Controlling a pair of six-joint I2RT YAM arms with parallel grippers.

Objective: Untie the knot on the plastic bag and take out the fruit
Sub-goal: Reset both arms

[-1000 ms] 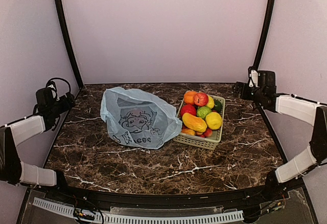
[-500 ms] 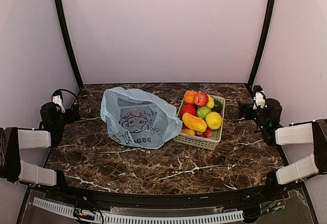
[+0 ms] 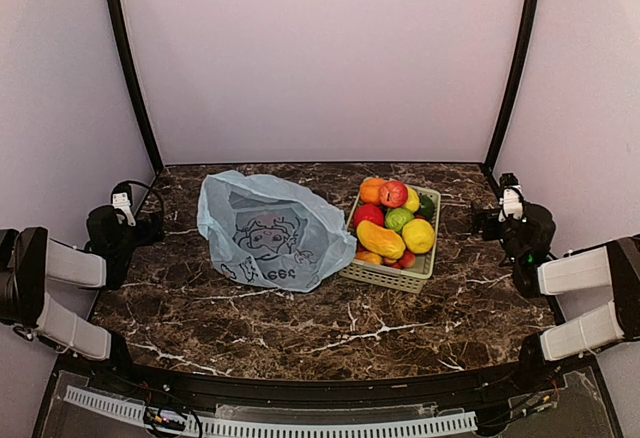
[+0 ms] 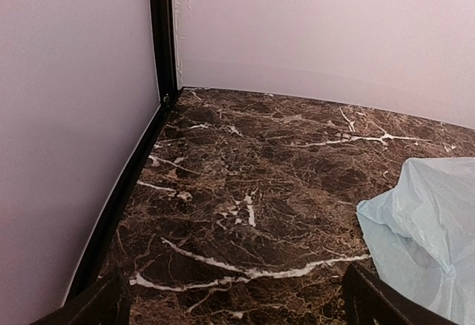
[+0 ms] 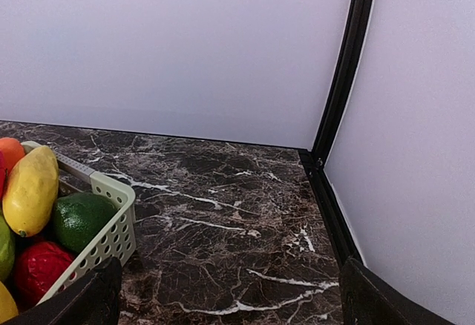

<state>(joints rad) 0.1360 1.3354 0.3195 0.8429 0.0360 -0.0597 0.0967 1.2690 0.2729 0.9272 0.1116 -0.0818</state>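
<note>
A light blue plastic bag (image 3: 270, 233) printed with a cartoon face lies slumped on the dark marbled bench (image 3: 330, 333), left of centre. Its right edge is up against a pale green basket (image 3: 392, 278) heaped with toy fruit (image 3: 390, 223) — yellow, orange, green and red pieces. The left gripper (image 3: 145, 228) hangs low at the bench's left edge and the right gripper (image 3: 487, 220) at its right edge, each well apart from bag and basket — both with jaws spread wide, grasping nothing.
</note>
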